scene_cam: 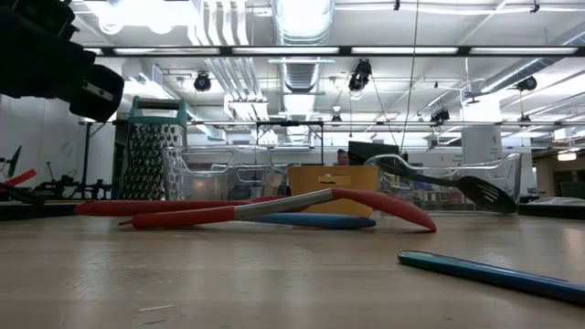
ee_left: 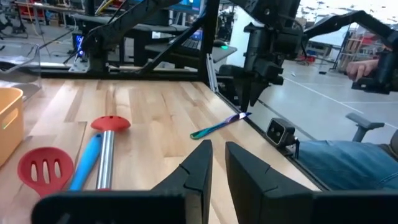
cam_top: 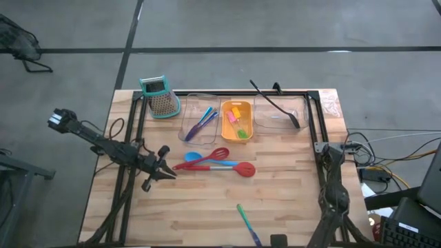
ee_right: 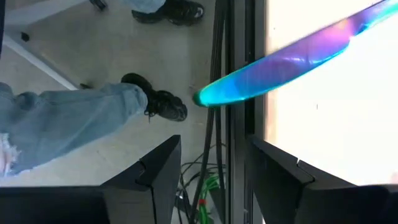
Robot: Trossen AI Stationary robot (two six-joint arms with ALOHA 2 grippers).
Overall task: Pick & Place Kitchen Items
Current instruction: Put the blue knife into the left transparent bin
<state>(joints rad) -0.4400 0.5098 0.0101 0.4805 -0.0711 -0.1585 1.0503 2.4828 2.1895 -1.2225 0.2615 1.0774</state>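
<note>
Two red spatulas (cam_top: 220,165) and a blue spoon (cam_top: 193,157) lie crossed at the table's middle. A green-blue stick (cam_top: 247,222) lies at the near edge, its end overhanging (ee_right: 280,65). A black spoon (cam_top: 275,103) leans in a clear tray. Blue and purple sticks (cam_top: 202,121) lie in another clear tray. Small pink and green pieces (cam_top: 236,118) lie in the orange tray. My left gripper (cam_top: 169,172) hovers by the spatulas' handle ends, open by a narrow gap (ee_left: 217,165), empty. My right gripper (ee_left: 252,102) hangs above the stick's overhanging end, open (ee_right: 214,168), empty.
A teal-topped metal grater (cam_top: 160,96) stands at the far left. The clear trays (cam_top: 279,118) and the orange tray (cam_top: 226,131) line the far side. A person's legs and shoes (ee_right: 74,118) stand beyond the near edge. Bare wood (cam_top: 193,213) lies at the near left.
</note>
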